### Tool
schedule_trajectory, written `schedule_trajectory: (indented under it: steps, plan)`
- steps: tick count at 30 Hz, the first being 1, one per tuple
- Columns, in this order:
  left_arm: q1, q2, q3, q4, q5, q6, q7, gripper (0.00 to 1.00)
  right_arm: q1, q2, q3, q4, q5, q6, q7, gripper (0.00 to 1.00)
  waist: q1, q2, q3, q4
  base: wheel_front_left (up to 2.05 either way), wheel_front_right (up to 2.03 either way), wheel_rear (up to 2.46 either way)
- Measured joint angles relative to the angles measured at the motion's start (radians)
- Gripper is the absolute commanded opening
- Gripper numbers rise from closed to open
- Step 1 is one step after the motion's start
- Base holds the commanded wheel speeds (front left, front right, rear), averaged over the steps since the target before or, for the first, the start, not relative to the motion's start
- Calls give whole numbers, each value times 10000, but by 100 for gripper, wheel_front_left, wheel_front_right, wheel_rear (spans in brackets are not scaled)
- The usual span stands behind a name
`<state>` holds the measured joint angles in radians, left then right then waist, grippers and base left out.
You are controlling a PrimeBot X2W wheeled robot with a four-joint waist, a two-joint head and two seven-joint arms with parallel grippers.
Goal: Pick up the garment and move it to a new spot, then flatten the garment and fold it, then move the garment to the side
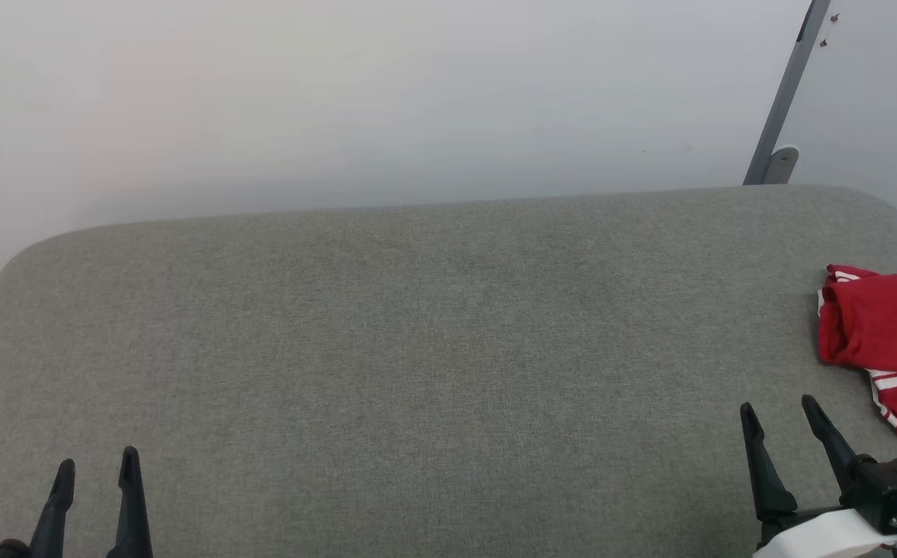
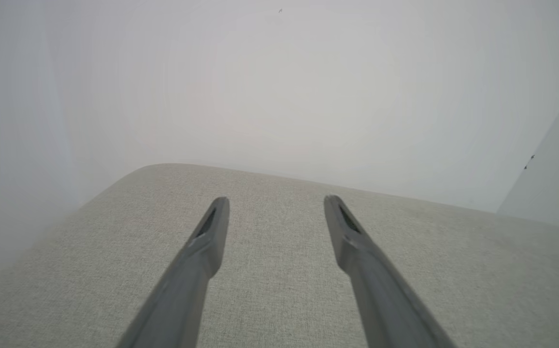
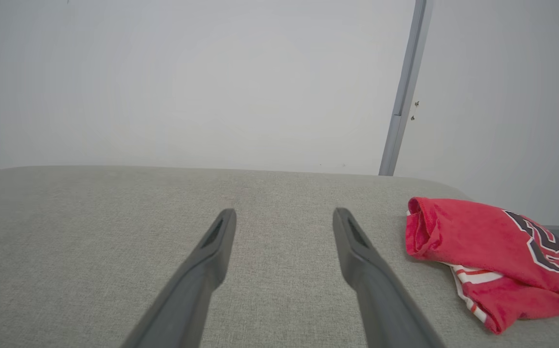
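The garment [image 1: 882, 333] lies in a rumpled, loosely doubled heap at 3 o'clock on the grey counter [image 1: 417, 349], running off the head view's edge (so its full shape is hard to judge). The right gripper [image 1: 777, 404] hovers near it at 5 o'clock, fingers apart and empty. The left gripper [image 1: 98, 457] sits at 7 o'clock, fingers likewise apart, well apart from the cloth. This fits either a heap awaiting pickup or a folded bundle already set aside. If a grasp is due, the right gripper is nearer.
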<state>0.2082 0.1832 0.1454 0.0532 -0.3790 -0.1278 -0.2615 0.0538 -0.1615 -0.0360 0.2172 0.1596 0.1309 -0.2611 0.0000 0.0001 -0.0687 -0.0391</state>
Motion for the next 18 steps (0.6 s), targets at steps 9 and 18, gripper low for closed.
schedule_trajectory:
  steps: [9,18]
  plan:
    - [14,6,-75,123,4,0,0,100,144,125,-15,-67,-12,0,-2,100,0,-1,-23,99,0,0,0]
    - [22,-19,-84,228,19,2,0,100,180,130,-25,-52,-23,2,0,100,0,0,2,197,0,0,0]
